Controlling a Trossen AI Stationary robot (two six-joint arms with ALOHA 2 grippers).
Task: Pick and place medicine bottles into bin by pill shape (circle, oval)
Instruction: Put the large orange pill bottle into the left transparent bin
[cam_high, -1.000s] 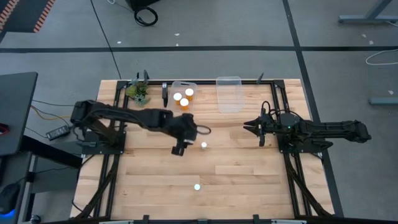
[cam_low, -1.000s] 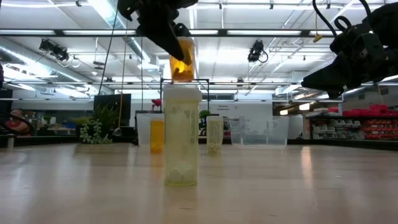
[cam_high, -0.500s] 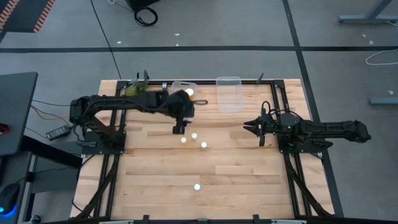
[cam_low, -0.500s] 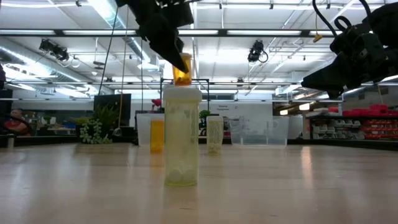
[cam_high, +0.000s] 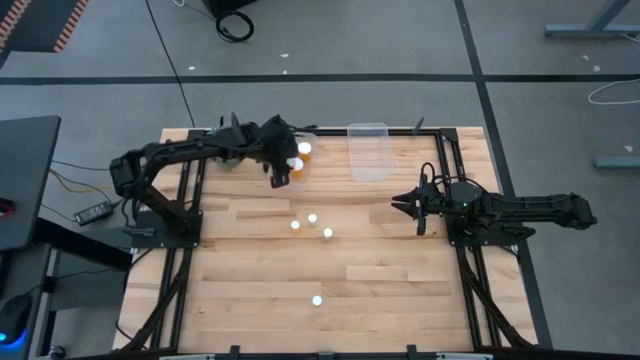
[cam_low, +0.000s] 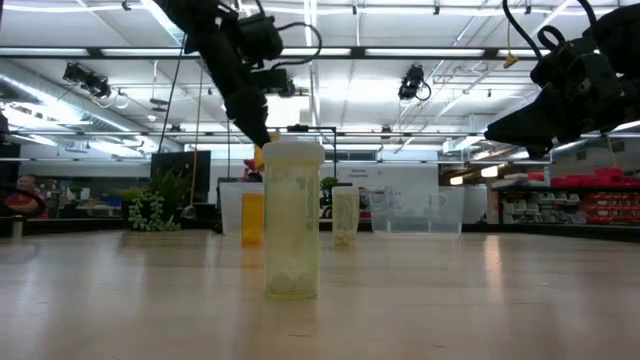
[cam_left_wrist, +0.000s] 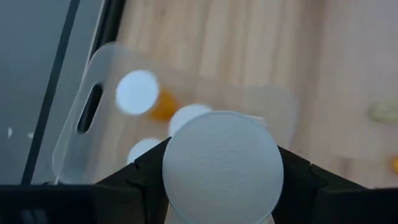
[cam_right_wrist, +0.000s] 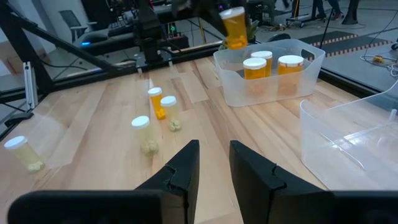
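Your left gripper (cam_high: 279, 172) is up at the far side of the table, clamped around an orange medicine bottle (cam_right_wrist: 234, 27) and holding it in the air right over the left edge of the left bin (cam_high: 284, 138). In the left wrist view the bottle's white cap (cam_left_wrist: 222, 164) sits squeezed between the two dark fingers (cam_left_wrist: 145, 171), and below it you can see the clear bin with more white-capped bottles inside. The right wrist view shows three capped orange bottles (cam_right_wrist: 254, 67) standing in that bin, with the carried one hanging tilted above the bin's rim. The second clear bin (cam_high: 367, 150) sits just beside it toward the right arm, and nothing shows inside it. Out on the bare wood you've got three loose bottles (cam_high: 311, 218) standing close together near the middle of the table, two pale ones and one orange, plus a single pale bottle (cam_high: 317, 299) well apart from them toward the near edge; that's the big one front and centre in the low view. The green plant (cam_low: 152, 208) sits at the far left corner behind the left arm. Your right gripper (cam_high: 399, 203) is parked over the right side of the table, fingers spread with a clear gap between them, holding nothing.
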